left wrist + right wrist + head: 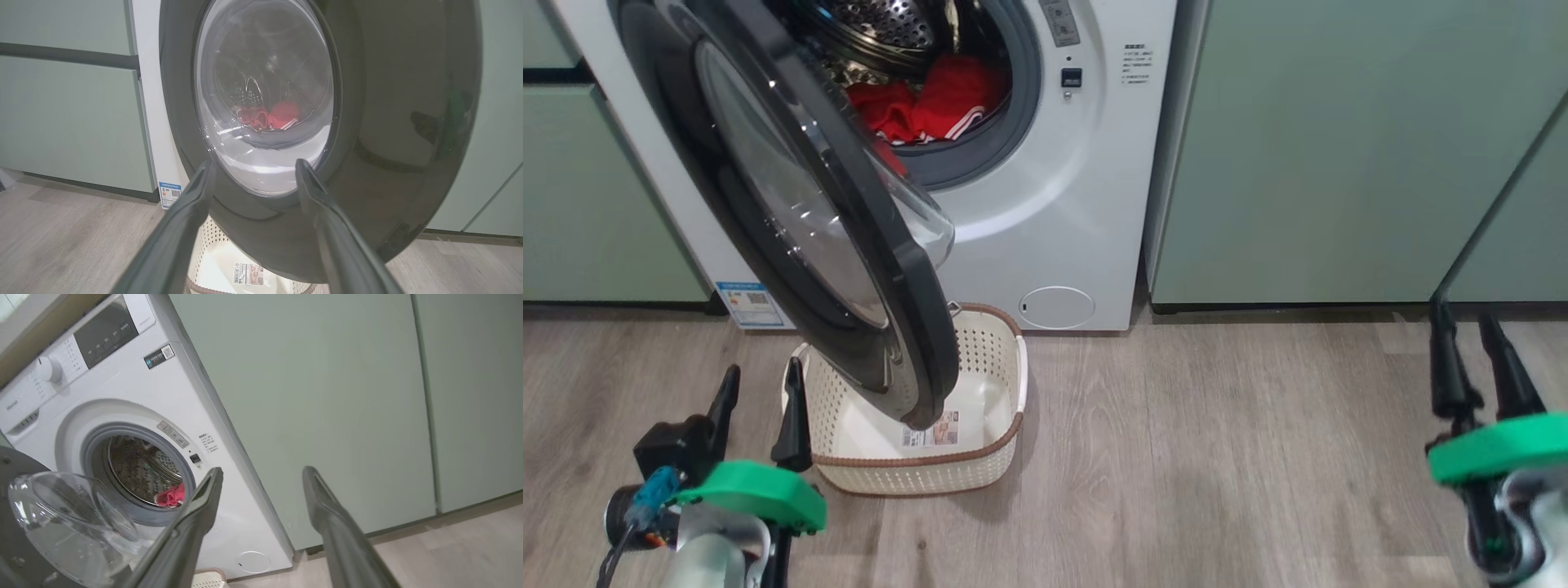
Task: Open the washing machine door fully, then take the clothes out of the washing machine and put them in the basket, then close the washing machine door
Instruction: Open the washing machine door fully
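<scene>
The washing machine door (915, 327) hangs part open, seemingly over the basket (1006, 347) set on the floor (1217, 449) before the washing machine (1054, 212) to catch the clothes (931, 102) lying in the drum (882, 24), while left gripper (763, 384) and right gripper (1466, 339) hover spread, empty.

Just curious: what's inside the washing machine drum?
Red clothes with white stripes lie low in the drum. The door covers the drum's left part, so anything there is hidden.
</scene>
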You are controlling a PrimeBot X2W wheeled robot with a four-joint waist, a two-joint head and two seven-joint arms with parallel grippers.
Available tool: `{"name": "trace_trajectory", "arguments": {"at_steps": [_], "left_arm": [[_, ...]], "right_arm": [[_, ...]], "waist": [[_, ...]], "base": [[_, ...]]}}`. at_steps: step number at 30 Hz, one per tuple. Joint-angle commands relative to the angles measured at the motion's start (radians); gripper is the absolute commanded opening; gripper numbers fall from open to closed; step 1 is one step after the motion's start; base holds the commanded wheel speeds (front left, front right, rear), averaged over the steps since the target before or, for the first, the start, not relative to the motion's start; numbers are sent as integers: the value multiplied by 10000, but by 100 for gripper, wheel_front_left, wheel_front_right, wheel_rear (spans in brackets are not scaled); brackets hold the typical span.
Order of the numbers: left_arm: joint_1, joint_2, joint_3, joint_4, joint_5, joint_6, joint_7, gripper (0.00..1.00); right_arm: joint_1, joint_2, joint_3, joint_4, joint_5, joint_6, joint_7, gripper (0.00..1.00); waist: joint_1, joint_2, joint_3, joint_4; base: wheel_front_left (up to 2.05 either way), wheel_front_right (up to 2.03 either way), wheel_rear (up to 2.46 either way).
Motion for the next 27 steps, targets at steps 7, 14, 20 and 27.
{"name": "trace_trajectory", "arguments": {"at_steps": [7, 14, 20, 27], "left_arm": [[-377, 140, 223, -278, 12, -60, -67, 100], [-333, 123, 145, -177, -14, -60, -67, 100], [-323, 124, 56, -159, -68, -61, -67, 100], [-308, 142, -8, -154, -79, -61, -67, 100]], "right_arm": [[625, 455, -655, -588, -2504, 73, -97, 100], [1047, 719, -877, -499, -3657, 73, -98, 100], [1149, 869, -1004, -524, -3968, 73, -98, 100], [1163, 906, -1020, -543, -4135, 73, -98, 100]], "waist": [[1, 0, 51, -52], [1, 0, 89, 8], [1, 0, 126, 67], [1, 0, 133, 140]], "base": [[0, 0, 0], [0, 0, 0], [0, 0, 0], [0, 0, 0]]}}
